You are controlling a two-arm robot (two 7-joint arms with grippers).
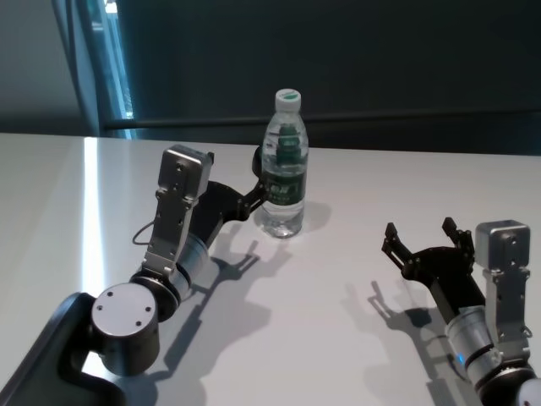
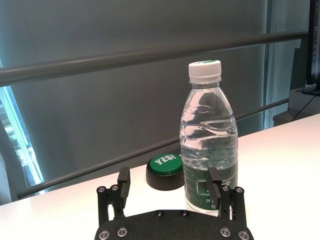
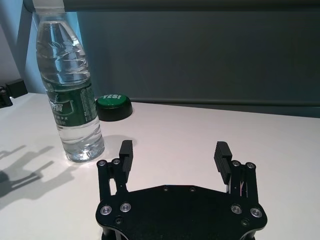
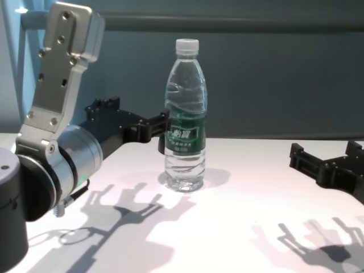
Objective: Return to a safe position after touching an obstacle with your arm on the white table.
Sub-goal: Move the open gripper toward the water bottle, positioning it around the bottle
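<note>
- Head view: you see the water bottle (image 1: 283, 165) standing upright on the white table (image 1: 355, 254), toward the far side and about midway across. Your left gripper (image 1: 256, 182) reaches in from the left, its fingertips right against the bottle's green label; whether they touch, you cannot tell. Your right gripper (image 1: 420, 235) sits well apart on the right, low over the table, jaws spread wide with nothing between them.
- Left wrist view: you look past the left gripper (image 2: 170, 184), whose jaws stand apart. One finger (image 2: 214, 186) overlaps the bottle's (image 2: 207, 145) lower label, the other stands clear of it. A green button (image 2: 167, 171) marked "YES!" sits on the table (image 2: 280, 160) behind the bottle.
- Right wrist view: your right gripper (image 3: 173, 154) shows parted, empty jaws over bare table (image 3: 200, 130); the bottle (image 3: 69, 95) and button (image 3: 113, 106) stand farther off.
- Chest view: your left gripper (image 4: 163, 129) meets the bottle (image 4: 185, 119) at label height; the right gripper (image 4: 327, 162) stays low at the right edge.
</note>
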